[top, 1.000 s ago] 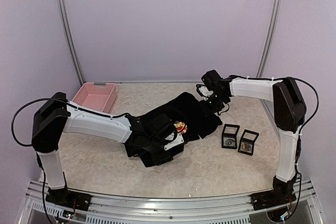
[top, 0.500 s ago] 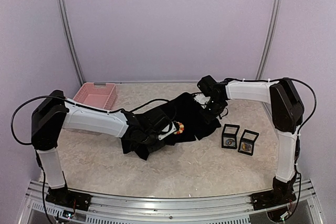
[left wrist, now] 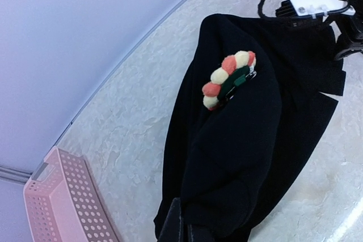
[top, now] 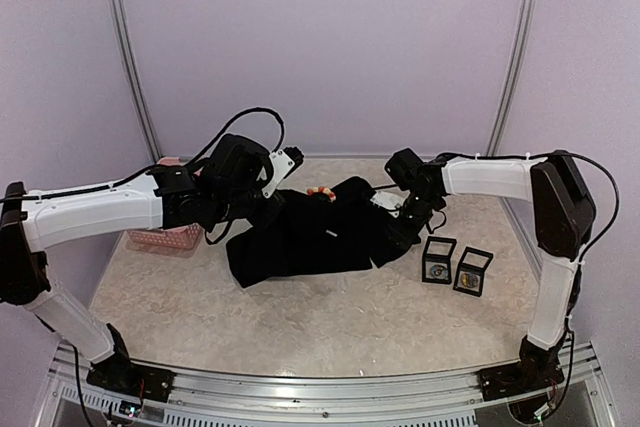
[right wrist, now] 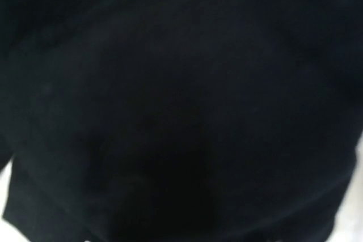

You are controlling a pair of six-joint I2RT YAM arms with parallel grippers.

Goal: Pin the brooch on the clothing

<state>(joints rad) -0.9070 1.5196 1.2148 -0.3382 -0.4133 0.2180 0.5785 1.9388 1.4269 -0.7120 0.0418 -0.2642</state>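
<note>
On the pale, stone-patterned table [top: 330,327] a black shirt [top: 310,242] lies crumpled across the middle, its length running from the left arm toward the right arm. At the shirt's left end the left gripper [left wrist: 180,229] has its fingers pressed together on a bunch of the black cloth, and in the left wrist view the fabric falls away from that pinch in one long fold. Partway along that fold sits a flower piece [left wrist: 228,77] with orange-red and cream petals around a dark green middle, seen nearly edge-on. Behind the left arm, near the back left of the table, stands a pink perforated basket [left wrist: 62,196], apart from the shirt. Over the shirt's right end hangs the right gripper [top: 407,215]. Its wrist camera is filled with dark cloth at very close range, and no fingers show there, so I cannot tell whether they are spread or closed. Just right of the shirt stand two small black boxes [top: 438,259], side by side and tilted. The brooch [top: 437,269] looks to be the flower piece on the shirt.
</note>
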